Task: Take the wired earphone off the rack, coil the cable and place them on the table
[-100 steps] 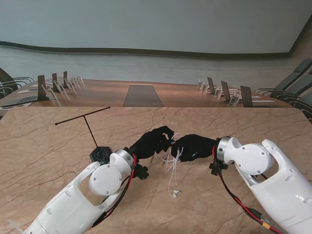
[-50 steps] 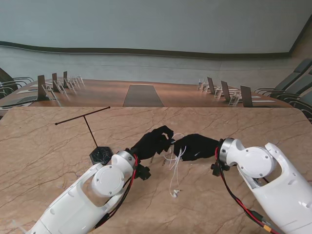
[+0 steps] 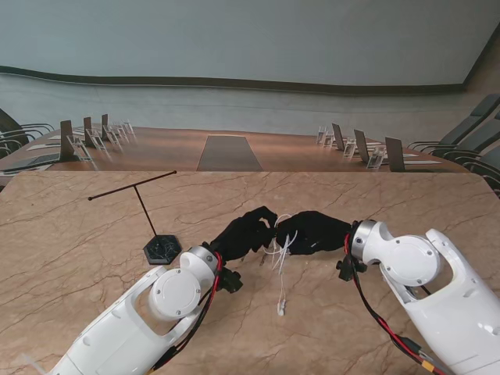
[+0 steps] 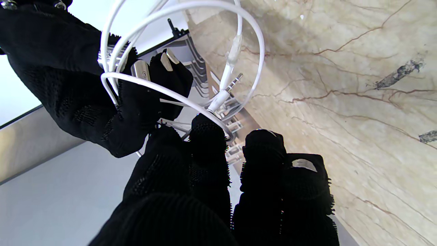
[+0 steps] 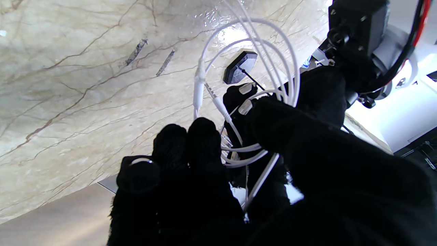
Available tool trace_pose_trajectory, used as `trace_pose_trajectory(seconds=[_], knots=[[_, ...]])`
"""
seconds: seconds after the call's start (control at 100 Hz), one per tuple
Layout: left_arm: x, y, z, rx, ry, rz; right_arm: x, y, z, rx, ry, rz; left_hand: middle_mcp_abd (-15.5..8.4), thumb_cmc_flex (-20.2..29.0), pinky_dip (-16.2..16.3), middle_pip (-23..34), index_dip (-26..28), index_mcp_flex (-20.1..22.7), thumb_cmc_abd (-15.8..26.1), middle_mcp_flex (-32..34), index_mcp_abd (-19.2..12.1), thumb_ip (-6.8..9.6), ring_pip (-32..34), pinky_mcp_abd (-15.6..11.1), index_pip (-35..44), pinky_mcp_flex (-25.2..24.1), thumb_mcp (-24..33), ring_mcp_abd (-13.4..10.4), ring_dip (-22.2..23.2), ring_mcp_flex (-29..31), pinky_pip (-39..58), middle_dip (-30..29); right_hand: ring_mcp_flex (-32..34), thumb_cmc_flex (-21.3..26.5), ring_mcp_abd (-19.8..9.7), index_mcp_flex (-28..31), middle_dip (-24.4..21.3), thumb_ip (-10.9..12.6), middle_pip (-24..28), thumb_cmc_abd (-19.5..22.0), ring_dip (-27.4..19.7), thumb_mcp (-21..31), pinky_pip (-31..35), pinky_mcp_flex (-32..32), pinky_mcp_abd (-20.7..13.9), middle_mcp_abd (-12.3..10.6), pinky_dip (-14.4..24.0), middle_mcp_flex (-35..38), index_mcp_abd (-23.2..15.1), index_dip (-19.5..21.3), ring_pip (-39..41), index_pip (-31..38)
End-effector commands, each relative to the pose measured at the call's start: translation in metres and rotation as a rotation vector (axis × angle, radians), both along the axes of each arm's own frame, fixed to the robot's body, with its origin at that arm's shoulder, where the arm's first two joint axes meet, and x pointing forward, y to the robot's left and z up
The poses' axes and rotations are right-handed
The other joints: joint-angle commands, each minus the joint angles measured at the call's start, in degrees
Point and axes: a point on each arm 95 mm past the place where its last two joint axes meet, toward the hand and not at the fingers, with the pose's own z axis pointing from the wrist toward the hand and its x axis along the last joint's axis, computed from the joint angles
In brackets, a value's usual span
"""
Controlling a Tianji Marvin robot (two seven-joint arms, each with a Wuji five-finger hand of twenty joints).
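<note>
You are working over a beige marble-patterned table (image 3: 94,250) with thin brown veins; its far edge butts against a long wooden conference table (image 3: 234,150) lined with dark chairs (image 3: 394,154) and small white stands, and a pale blue-grey wall (image 3: 250,39) closes the room beyond. The rack (image 3: 148,215), a thin black T-shaped rod on a dark hexagonal base, stands to the left, bare, well apart from the cable. Your two black-gloved hands meet fingertip to fingertip near the table's centre. The left hand (image 3: 244,232) pinches a strand of the white wired earphone (image 3: 279,250) between thumb and fingers; the left wrist view shows several loops (image 4: 191,44) arcing over it and the metal plug (image 4: 228,89) hanging inside them. The right hand (image 3: 312,232) is closed on the same bundle, with coils (image 5: 263,61) draped around its fingers. From the stand view, one loose tail drops from the hands toward you, and an earbud (image 3: 280,309) lies on the marble.
</note>
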Motion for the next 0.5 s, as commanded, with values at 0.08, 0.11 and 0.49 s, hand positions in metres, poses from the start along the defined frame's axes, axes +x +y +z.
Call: trace_pose_trajectory(seconds=[0.08,0.11,0.49], knots=[[-0.0031,-0.0039,-0.0001,-0.022,0.013,0.004,-0.0014,0.0039,-0.0004,-0.002,-0.001,0.005,-2.6,4.0,-0.7,1.3,0.7,-3.5,2.2,-1.1,-0.3,1.61,-0.4,-1.3,4.4,1.2,0.8,-0.5,0.1,0.0,4.2,-0.6,2.7,2.6,5.6,6.3,0.3,7.1,1.4,1.6,-0.7,8.0,0.3,1.1,-3.8,5.4,0.4,2.4,-11.8,2.3,4.5,12.0],[-0.0033,-0.0041,0.0002,-0.025,0.012,0.004,-0.0013,0.0037,-0.0009,-0.005,0.001,0.003,-2.7,4.0,-0.8,1.4,0.6,-3.7,2.2,-1.1,-0.2,1.58,-0.4,-1.2,4.7,1.2,0.7,-0.5,0.1,0.0,4.2,-0.7,2.7,2.5,5.6,6.2,0.3,7.0,1.4,1.7,-0.7,7.9,0.3,1.1,-3.8,5.3,0.4,2.3,-11.8,2.3,4.5,11.9],[-0.0060,-0.0060,-0.0003,-0.051,0.036,0.008,0.0014,0.0061,-0.0006,0.015,-0.009,-0.010,-3.2,4.0,-1.4,1.8,-0.4,-4.9,2.6,-1.6,0.0,1.66,-0.5,-1.1,6.5,1.6,1.1,-0.6,-0.1,0.3,4.4,-1.4,3.0,2.5,5.6,6.3,0.4,7.0,1.5,1.6,-0.7,7.9,0.4,1.5,-3.7,5.4,0.4,2.7,-11.9,2.4,4.6,11.8]])
